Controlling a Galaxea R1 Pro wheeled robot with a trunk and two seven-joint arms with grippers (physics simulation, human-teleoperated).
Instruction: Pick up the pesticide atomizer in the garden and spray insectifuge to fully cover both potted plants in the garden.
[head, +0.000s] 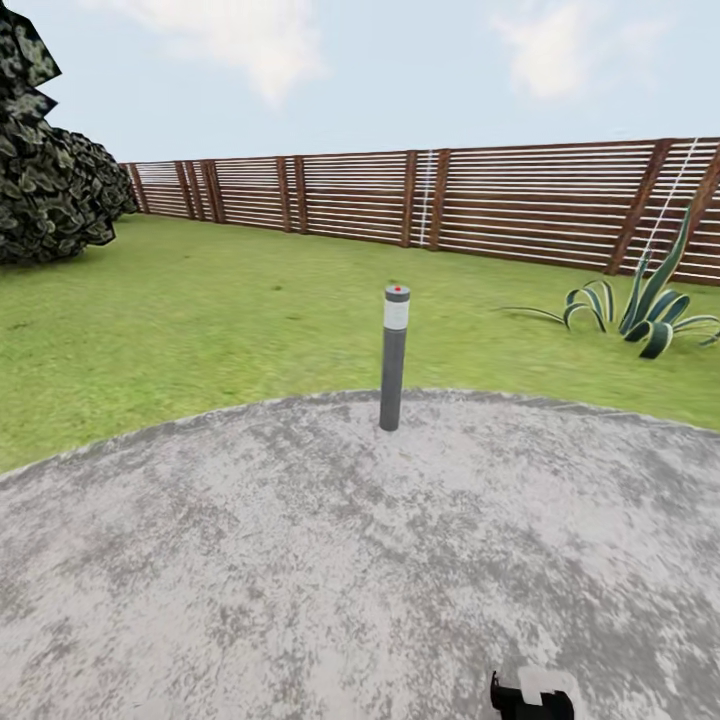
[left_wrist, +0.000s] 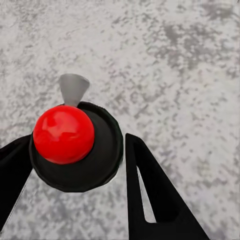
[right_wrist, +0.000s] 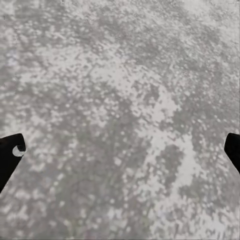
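My left gripper (left_wrist: 75, 165) is clenched on one pesticide atomizer (left_wrist: 75, 145), upright between my fingers, its nozzle toward twelve o'clock. Ahead on the patio (head: 250, 560) stands one bollard lamp (head: 393, 357) at twelve, and on the lawn one agave (head: 640, 305) at two. My right gripper (right_wrist: 120, 150) looks released, holding nothing. I count no potted plants yet.

The head camera looks forward and slightly down across the round stone patio (head: 300, 560) to the lawn (head: 200, 320) and the slatted fence (head: 500, 200) far behind. The 2 wrist cameras look almost straight down at the same grey patio from close range: the left past a spray bottle (left_wrist: 75, 147), the right onto bare stone (right_wrist: 120, 120).
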